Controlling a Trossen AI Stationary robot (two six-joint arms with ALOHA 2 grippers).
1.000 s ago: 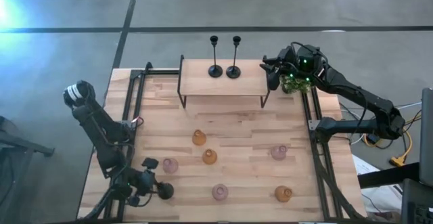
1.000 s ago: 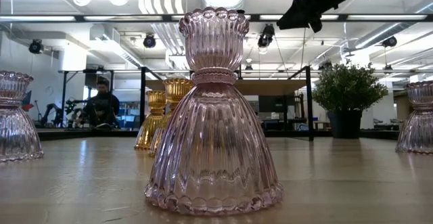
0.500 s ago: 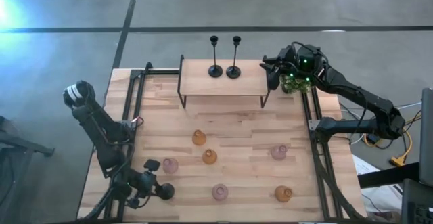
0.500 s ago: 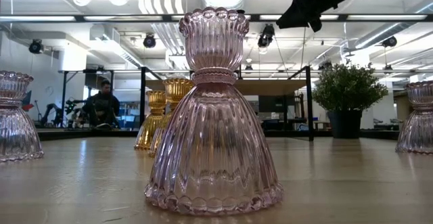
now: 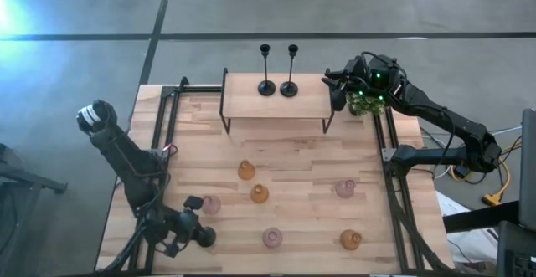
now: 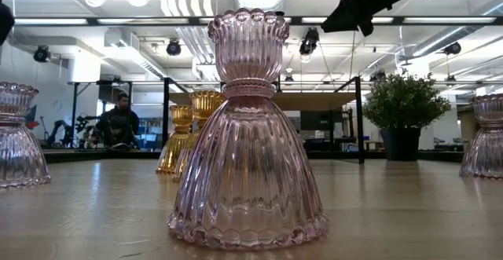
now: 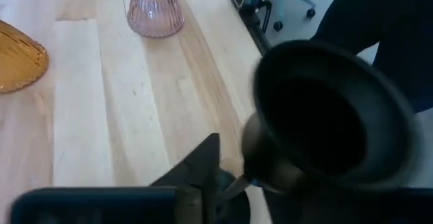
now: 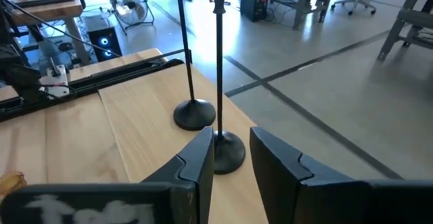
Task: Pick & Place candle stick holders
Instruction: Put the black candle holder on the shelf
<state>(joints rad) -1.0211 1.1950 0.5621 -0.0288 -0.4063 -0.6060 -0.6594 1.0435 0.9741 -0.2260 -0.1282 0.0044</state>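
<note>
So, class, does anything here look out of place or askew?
Only one thing: a black holder seems tilted at the left gripper by the table's left edge, while the other two black holders stand upright on the raised shelf.

The high view looks straight down on the whole counter (image 5: 285, 164). The low view sits at counter height, very near one pink holder (image 6: 248, 134), facing the room. Both wrist views look closely across the counter, and each shares holders with the high view.
</note>
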